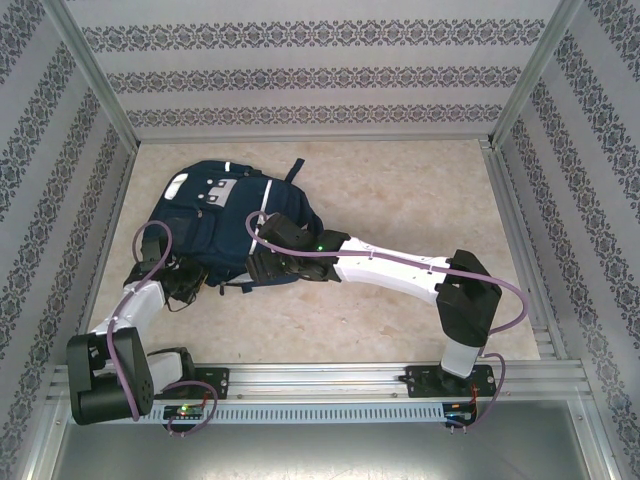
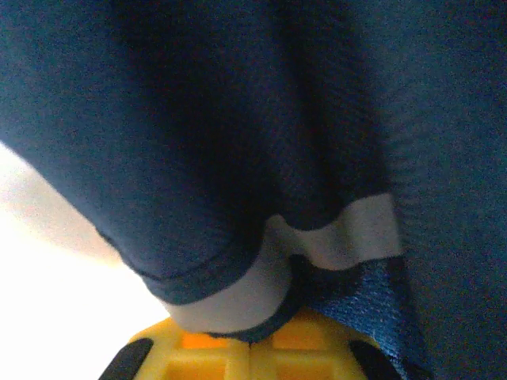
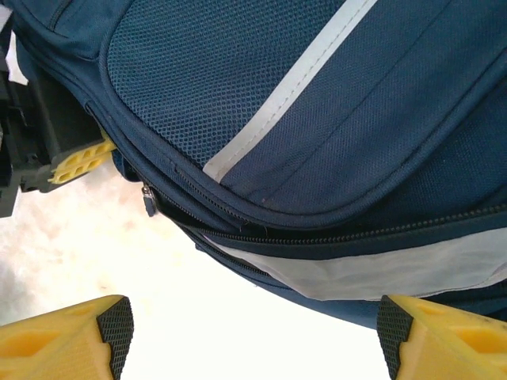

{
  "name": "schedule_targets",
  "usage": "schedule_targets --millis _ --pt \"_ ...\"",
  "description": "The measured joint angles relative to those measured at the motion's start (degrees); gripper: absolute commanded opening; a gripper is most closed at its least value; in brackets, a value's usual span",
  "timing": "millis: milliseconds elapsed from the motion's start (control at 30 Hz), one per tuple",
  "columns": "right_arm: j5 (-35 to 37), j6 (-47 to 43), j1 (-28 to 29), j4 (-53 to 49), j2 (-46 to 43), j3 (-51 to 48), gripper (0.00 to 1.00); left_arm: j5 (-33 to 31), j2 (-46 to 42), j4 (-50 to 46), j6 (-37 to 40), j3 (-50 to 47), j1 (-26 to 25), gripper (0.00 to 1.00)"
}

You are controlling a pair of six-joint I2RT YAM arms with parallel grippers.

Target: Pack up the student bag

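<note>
The student bag (image 1: 228, 215) is navy with grey strips and lies at the back left of the table. My left gripper (image 1: 190, 283) is at its near-left edge. In the left wrist view the yellow jaws (image 2: 253, 339) are shut, pinching a fold of navy fabric with a grey strip (image 2: 238, 297). My right gripper (image 1: 258, 268) is at the bag's near edge. Its fingers (image 3: 253, 336) stand wide open over the table, just short of the bag's zipped seams (image 3: 333, 237). A zipper pull (image 3: 148, 200) hangs at the left, close to the left gripper's yellow finger (image 3: 79, 161).
The beige table (image 1: 420, 200) extends to the right of the bag. Aluminium rails (image 1: 330, 375) frame the table, and patterned walls (image 1: 300, 70) close in the back and both sides.
</note>
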Motion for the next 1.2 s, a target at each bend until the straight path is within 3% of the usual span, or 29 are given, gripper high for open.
schedule_targets --millis 200,433,567,800,1000,1200 --pt "0.00 -0.26 0.00 -0.22 0.13 0.09 0.73 -0.96 -0.68 4.13 -5.11 -1.95 -3.02 0.00" --pt "0.11 -0.22 0.00 -0.15 0.15 -0.26 0.61 -5.60 -2.64 7.74 -13.16 -2.43 -17.49 0.00" --pt "0.48 0.17 0.09 0.72 0.15 -2.67 0.52 -7.80 -2.62 8.59 -15.54 -1.77 -22.47 0.00" --pt "2.99 0.57 1.90 3.48 6.49 -2.84 0.38 -9.84 -1.70 8.74 -15.91 -1.31 -23.98 0.00" --pt "4.85 0.37 2.25 4.04 15.56 1.68 0.35 -11.08 -0.42 9.60 -13.51 -1.33 -24.20 0.00" --pt "7.30 0.37 2.25 4.55 18.64 5.55 0.36 -11.76 4.24 13.46 -11.34 -1.44 -24.20 0.00"
